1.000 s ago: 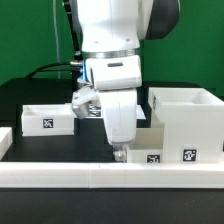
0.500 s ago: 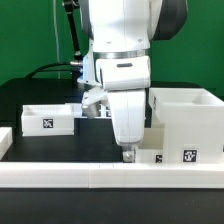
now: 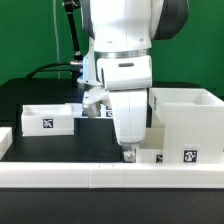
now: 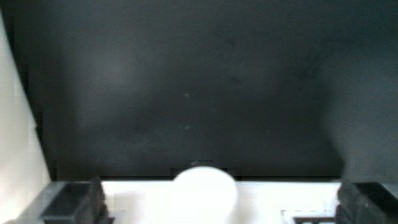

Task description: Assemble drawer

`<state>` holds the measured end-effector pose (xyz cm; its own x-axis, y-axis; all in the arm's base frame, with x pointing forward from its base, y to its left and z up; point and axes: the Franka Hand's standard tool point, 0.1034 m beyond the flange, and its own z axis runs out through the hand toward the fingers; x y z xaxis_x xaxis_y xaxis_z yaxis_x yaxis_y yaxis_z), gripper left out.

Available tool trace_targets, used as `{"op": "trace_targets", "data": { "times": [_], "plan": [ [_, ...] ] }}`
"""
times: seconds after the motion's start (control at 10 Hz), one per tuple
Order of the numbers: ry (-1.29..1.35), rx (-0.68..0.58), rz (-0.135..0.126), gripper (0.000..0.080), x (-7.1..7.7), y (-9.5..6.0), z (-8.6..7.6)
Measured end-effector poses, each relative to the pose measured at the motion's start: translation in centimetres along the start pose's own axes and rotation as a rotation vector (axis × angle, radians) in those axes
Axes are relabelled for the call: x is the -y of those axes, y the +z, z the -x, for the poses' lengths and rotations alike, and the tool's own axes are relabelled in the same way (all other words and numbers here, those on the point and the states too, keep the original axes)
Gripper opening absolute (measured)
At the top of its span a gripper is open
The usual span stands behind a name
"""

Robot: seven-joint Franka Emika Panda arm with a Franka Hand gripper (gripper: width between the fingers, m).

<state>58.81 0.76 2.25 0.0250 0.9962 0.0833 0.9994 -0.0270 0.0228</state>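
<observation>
The tall white box casing (image 3: 185, 120) stands at the exterior view's right, with tags low on its front. One small white tray (image 3: 45, 118) lies at the left. The second tray (image 3: 155, 156) lies low at the casing's left side, partly hidden by the casing. My gripper (image 3: 127, 153) points down right over it. In the wrist view the tray (image 4: 267, 200) shows its round white knob (image 4: 205, 186) between my two dark fingers (image 4: 71, 202). My gripper (image 4: 217, 206) is open; the fingers stand wide apart on either side of the knob, and I cannot tell whether they touch anything.
A long low white border rail (image 3: 100, 178) runs along the front of the black table (image 3: 40, 150). A white strip (image 4: 15, 120) runs along one edge of the wrist view. Cables hang behind the arm.
From one second ago the arm has shifted to the exterior view's right, and the near tray with it. Over the last half second nothing visibly moved.
</observation>
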Motion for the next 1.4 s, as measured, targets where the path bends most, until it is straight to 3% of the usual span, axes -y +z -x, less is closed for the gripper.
{"op": "trace_targets", "data": {
  "times": [0.6, 0.7, 0.9, 1.2, 1.4],
  "plan": [
    [0.010, 0.003, 0.001, 0.0649, 0.1, 0.1, 0.1],
    [-0.013, 0.003, -0.008, 0.0649, 0.0, 0.1, 0.1],
    [-0.056, -0.007, -0.008, 0.0649, -1.1, 0.0, -0.8],
    [-0.047, -0.014, -0.011, 0.0649, -0.9, 0.2, -2.4],
    [-0.041, -0.013, -0.011, 0.0649, -0.9, 0.2, -2.2]
  ]
}}
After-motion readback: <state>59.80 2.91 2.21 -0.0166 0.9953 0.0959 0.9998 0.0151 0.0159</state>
